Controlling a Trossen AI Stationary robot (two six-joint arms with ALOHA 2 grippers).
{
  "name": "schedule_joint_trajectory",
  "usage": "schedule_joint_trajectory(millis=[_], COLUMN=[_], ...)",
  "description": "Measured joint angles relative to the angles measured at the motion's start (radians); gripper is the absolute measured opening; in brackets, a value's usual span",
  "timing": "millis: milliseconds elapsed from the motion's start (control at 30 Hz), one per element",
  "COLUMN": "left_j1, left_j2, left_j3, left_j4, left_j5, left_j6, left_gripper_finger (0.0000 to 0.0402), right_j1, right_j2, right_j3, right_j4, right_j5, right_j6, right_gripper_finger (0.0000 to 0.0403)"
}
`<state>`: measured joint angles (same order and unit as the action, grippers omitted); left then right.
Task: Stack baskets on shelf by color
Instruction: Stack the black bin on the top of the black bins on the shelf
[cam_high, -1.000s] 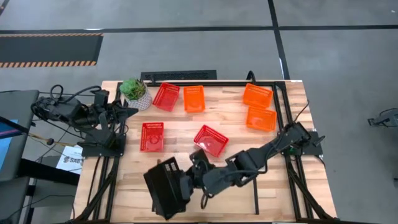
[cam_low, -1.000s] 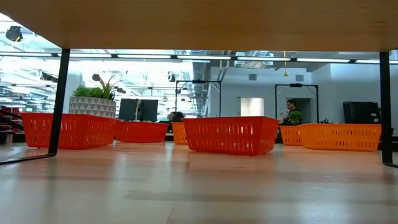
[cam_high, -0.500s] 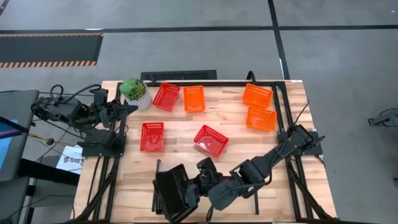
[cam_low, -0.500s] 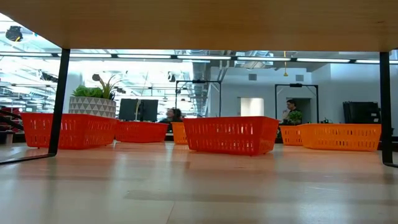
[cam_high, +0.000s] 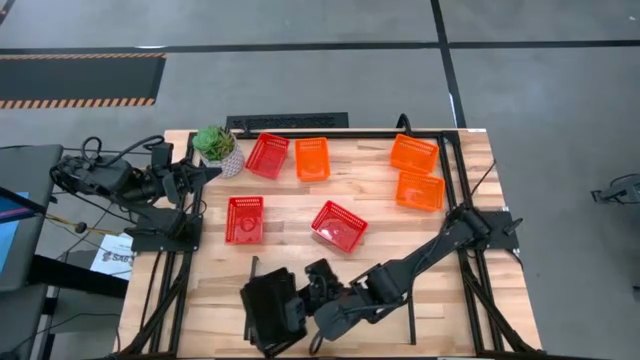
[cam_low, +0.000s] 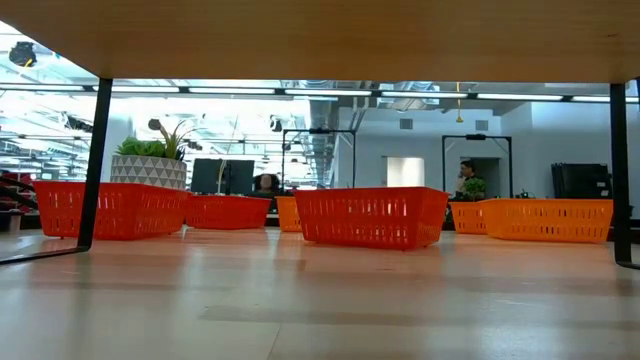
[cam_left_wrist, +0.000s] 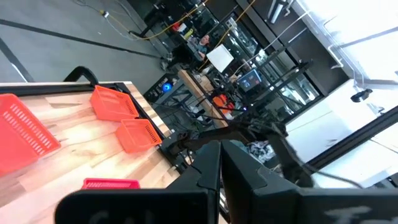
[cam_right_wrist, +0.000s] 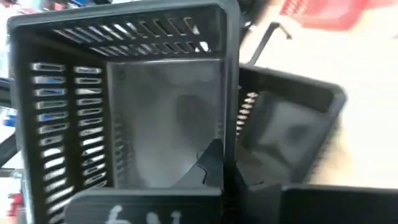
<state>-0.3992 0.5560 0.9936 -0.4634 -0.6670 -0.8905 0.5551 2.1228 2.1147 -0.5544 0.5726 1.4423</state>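
High view is showing the right hand (cam_high: 308, 305) reaching across the near edge of the desk (cam_high: 300, 205), pinching one wall of a black basket (cam_high: 268, 312) between its closed fingers. Right wrist view is confirming this: the fingers (cam_right_wrist: 214, 163) are straddling a rim wall of the tilted black basket (cam_right_wrist: 134, 102), with a second black basket (cam_right_wrist: 283, 134) lying just beside it, touching or nearly so. The shelf (cam_high: 330, 300), judging by its thin black rails at the desk's near side, is sitting under this work.

Red baskets (cam_high: 245, 219) and orange baskets (cam_high: 418, 189) are waiting farther back on the desk, well apart from the black pair.

Such a mesh basket is likely handling as light and fairly stiff, yet its thin perforated wall could be flexing and slipping under a pinch. Gripping mid-wall at the rim, as here, is probably the best hold, though the basket is swinging freely and tilting, so nesting it needs a level approach.

The left hand (cam_high: 205, 176) is resting by the potted plant (cam_high: 217, 145), fingers drawn together, holding nothing.
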Motion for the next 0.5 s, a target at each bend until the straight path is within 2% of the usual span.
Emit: schedule_joint_trajectory(millis=[200,500], left_j1=[0.0,0.0], left_j2=[0.0,0.0], left_j3=[0.0,0.0], left_j4=[0.001,0.0], left_j5=[0.035,0.035], left_j6=[-0.012,-0.012], left_gripper_finger=[0.0,0.0], right_j1=[-0.008,-0.008], right_j2=[0.013,0.019], right_j3=[0.0,0.0], right_j4=[0.01,-0.026], right_j5=[0.001,-0.002], right_j6=[0.033,0.053], right_gripper_finger=[0.0017,0.0022])
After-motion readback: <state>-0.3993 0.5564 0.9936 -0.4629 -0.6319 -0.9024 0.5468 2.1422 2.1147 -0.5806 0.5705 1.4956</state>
